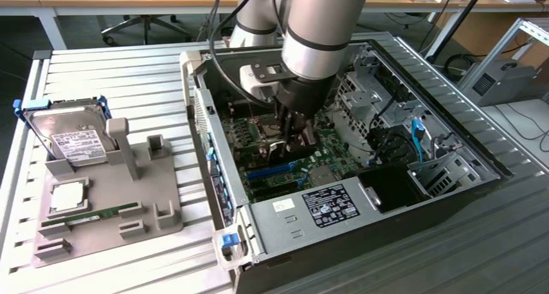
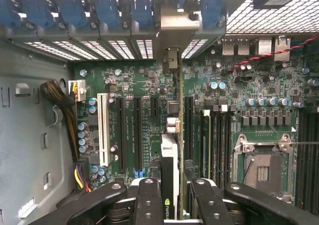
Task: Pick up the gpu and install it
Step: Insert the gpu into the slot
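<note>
The gpu (image 2: 170, 150) appears edge-on in the wrist view, a thin card with a pale heatsink block, standing over the motherboard (image 2: 239, 85) between two black expansion slots. Its silver end bracket (image 2: 172, 30) reaches the row of rear slot openings with blue clips. My gripper (image 2: 175, 187) is shut on the card, one black finger (image 2: 148, 195) on each side. In the exterior view the gripper (image 1: 292, 146) hangs straight down inside the open computer case (image 1: 343, 210), with the gpu (image 1: 302, 152) low over the board. Whether the card sits in a slot I cannot tell.
A white slot (image 2: 103, 130), black slots (image 2: 137, 130), an empty CPU socket (image 2: 261, 167) and a cable bundle (image 2: 62, 105) surround the card. On the exterior view's left, a grey holder (image 1: 112, 204) carries a hard drive (image 1: 76, 143), a processor (image 1: 67, 197) and a memory stick (image 1: 90, 215).
</note>
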Controlling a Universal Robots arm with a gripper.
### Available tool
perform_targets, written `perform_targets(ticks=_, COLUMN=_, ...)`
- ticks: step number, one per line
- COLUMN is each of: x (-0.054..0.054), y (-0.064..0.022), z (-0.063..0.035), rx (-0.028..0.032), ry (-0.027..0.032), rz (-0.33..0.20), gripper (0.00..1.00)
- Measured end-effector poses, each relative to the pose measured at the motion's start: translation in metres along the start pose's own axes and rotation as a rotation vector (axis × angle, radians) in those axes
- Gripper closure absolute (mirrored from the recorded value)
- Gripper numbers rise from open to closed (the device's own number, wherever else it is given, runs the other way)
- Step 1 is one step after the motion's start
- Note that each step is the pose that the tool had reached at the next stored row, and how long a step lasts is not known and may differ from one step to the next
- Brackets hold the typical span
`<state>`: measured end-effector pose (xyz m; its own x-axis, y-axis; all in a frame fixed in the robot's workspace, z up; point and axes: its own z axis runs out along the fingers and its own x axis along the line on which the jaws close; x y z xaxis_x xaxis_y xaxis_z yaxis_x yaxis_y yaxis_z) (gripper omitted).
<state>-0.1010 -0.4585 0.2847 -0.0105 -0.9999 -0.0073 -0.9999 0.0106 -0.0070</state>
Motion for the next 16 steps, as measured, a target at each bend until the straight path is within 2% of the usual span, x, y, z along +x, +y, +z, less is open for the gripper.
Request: perform_targets(ticks=16, x=0.0001, y=0.0034, z=0.0005, rx=-0.0001, ry=0.0003, rz=0.0, gripper=0.72)
